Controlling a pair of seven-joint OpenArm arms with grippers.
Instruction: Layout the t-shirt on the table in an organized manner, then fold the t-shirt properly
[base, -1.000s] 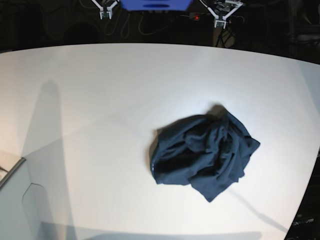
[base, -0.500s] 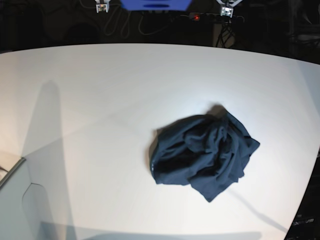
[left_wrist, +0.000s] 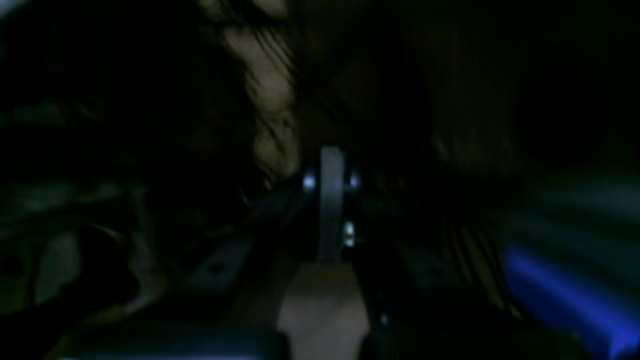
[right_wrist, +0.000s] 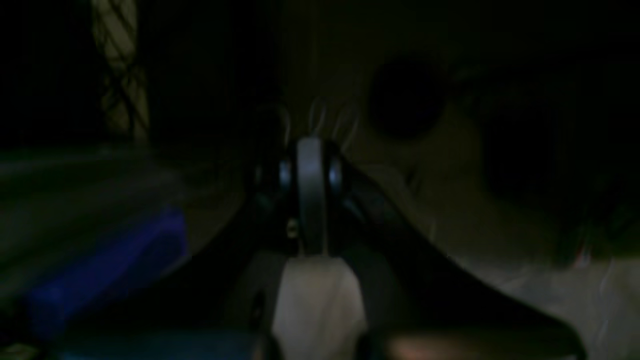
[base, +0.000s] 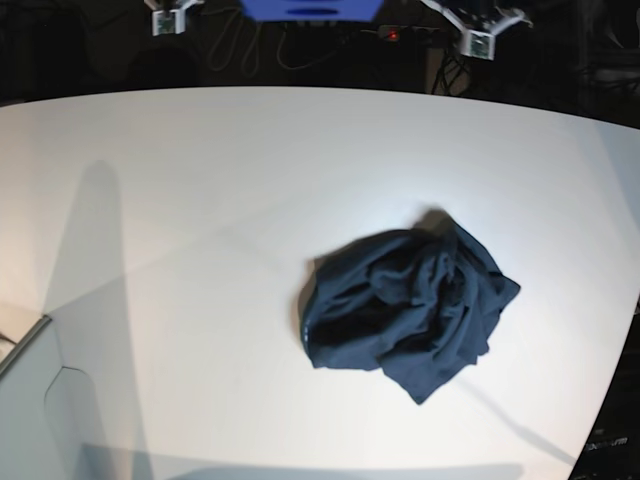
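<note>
**Shirt still bunched; both arms moving, still far from it**

The dark navy blue soft cloth t-shirt (base: 405, 310) lay in a crumpled heap on the large smooth white tabletop (base: 200, 250), right of centre in the base view and toward the near edge. No sleeve, hem or collar could be picked out from the folds, and nothing touched the cloth.

Both grippers were moving at the far side, beyond the table's back edge and well apart from the shirt. The left gripper (base: 480, 30) showed at the top right of the base view, the right gripper (base: 167, 18) at the top left. In each dim, blurred wrist view the fingers met in a single narrow line, so the left gripper's fingers (left_wrist: 331, 200) were pressed together on nothing, and the right gripper's fingers (right_wrist: 311, 195) were likewise closed and empty. A blue block (base: 310, 8) sat between the arms at the top edge, and a pale grey box corner (base: 30, 400) showed at lower left.

Judged from this, the laying-out step had not begun. The next move would likely call for both arms to reach across, part their fingers, and take two separate edges of the heap so it could be lifted and spread flat. Choosing grip points would be the hard part, since the cloth's outline was buried in its own folds.
</note>
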